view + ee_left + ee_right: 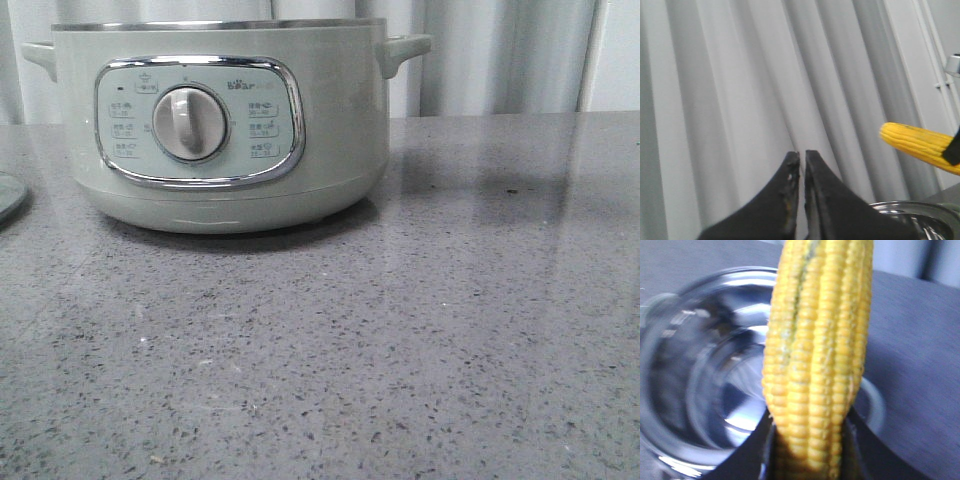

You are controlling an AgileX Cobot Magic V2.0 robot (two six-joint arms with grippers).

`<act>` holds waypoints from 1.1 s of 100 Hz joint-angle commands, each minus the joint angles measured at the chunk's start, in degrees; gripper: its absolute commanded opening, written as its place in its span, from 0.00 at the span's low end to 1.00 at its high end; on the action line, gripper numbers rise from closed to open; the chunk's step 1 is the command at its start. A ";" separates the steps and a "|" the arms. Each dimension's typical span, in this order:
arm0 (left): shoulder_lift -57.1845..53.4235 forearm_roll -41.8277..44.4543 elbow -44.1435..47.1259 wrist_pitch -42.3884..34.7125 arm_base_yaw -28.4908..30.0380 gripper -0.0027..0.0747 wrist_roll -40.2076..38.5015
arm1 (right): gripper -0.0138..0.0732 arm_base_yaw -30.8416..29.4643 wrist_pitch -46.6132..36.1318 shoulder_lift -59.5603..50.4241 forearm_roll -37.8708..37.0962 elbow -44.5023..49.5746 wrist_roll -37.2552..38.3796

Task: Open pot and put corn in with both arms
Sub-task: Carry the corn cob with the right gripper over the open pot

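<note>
One cob in play: corn (815,355) pinched in right claw (812,460), hanging over open pot (700,390), frame centre. Left claw (802,160) pressed together, empty. Risk: off-centre release, cob clips rim, rolls onto surface (400,350). Front view shows only pot exterior, no arms; wrist views show cob.

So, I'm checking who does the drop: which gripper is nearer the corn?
Right. The right gripper is clamped on the corn above the open pot. The left gripper is shut, empty, off to one side.
</note>
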 commanded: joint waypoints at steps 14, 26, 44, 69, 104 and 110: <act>0.62 1.66 -1.53 -5.30 -3.76 0.01 -3.94 | 0.08 6.40 -7.23 6.22 0.71 -4.16 -0.53; 0.62 2.73 -1.53 -7.25 -5.59 0.01 -4.08 | 0.09 6.93 -7.11 10.93 0.71 -5.92 -0.53; 0.62 4.50 -1.53 -7.47 -6.62 0.01 -8.45 | 0.36 6.93 -5.83 13.45 0.71 -6.83 -0.53; 0.62 4.75 -1.53 -4.14 -6.62 0.01 -14.16 | 0.83 6.93 2.17 13.23 0.60 -11.11 -0.53; -6.23 7.28 -1.53 5.28 -6.62 0.01 -16.31 | 0.26 6.93 10.03 -4.91 -9.18 -4.96 -0.53; -9.27 10.37 -1.53 10.52 -6.62 0.01 -19.31 | 0.23 6.93 7.07 -11.94 -11.01 0.58 -0.53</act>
